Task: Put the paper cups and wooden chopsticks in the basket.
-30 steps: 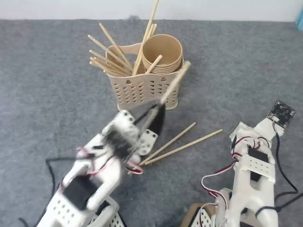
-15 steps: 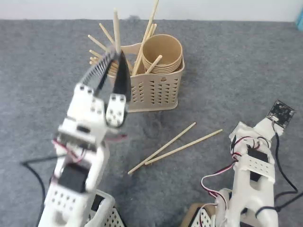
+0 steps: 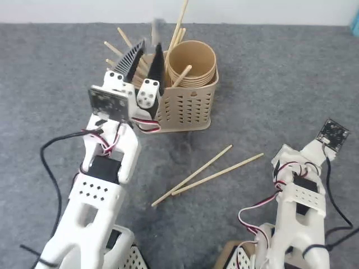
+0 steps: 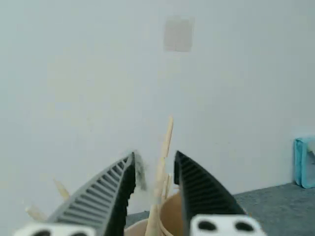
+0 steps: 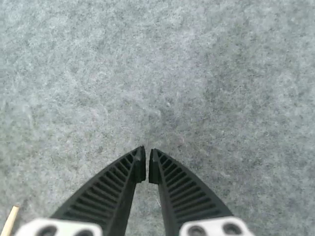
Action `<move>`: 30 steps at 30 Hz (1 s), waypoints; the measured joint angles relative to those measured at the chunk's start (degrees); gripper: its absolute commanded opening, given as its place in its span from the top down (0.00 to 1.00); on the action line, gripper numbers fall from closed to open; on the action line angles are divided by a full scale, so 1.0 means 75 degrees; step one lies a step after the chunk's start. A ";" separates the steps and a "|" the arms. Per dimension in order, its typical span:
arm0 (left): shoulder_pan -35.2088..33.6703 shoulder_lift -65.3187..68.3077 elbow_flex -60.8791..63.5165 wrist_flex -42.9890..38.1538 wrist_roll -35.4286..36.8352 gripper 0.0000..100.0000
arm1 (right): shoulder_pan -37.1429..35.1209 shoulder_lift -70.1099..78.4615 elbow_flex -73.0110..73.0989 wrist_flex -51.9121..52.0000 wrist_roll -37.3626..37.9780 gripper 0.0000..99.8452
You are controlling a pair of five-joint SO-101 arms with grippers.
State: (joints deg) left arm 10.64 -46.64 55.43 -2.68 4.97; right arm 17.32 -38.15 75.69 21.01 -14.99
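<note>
Brown paper cups (image 3: 193, 59) and many wooden chopsticks (image 3: 179, 22) are stowed in the beige slotted basket (image 3: 185, 109); two loose chopsticks (image 3: 219, 174) are left near it; left gripper (image 3: 150, 45) parted, right gripper (image 5: 147, 149) closed, both apparently empty.

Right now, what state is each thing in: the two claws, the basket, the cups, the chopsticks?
Basket: upright, partly filled.
Paper cups: stacked upright inside the basket.
Chopsticks in the basket: leaning, ends poking out.
Two loose chopsticks: lying flat on the carpet.
Left gripper: open, above the basket.
Right gripper: shut, empty, over bare carpet.
</note>
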 measured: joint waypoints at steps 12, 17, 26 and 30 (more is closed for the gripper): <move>-0.1653 0.0012 -0.0891 0.0692 0.0481 0.82 | 0.0000 0.0000 0.0000 0.0000 0.0000 0.96; -0.2450 0.0012 -0.2415 0.3446 0.0481 0.82 | 0.0000 0.0000 0.0000 0.0000 0.0000 0.96; -0.3200 0.0000 -0.4255 0.8826 0.0481 0.82 | 0.0000 0.0000 0.0000 0.0000 0.0000 0.96; -0.3364 -0.0387 -0.3997 0.9577 0.0481 0.82 | -0.0094 0.0000 0.0000 0.0000 0.0000 0.96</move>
State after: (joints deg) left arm -14.59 -49.54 25.45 69.14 8.57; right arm 16.62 -38.15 75.69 21.01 -14.99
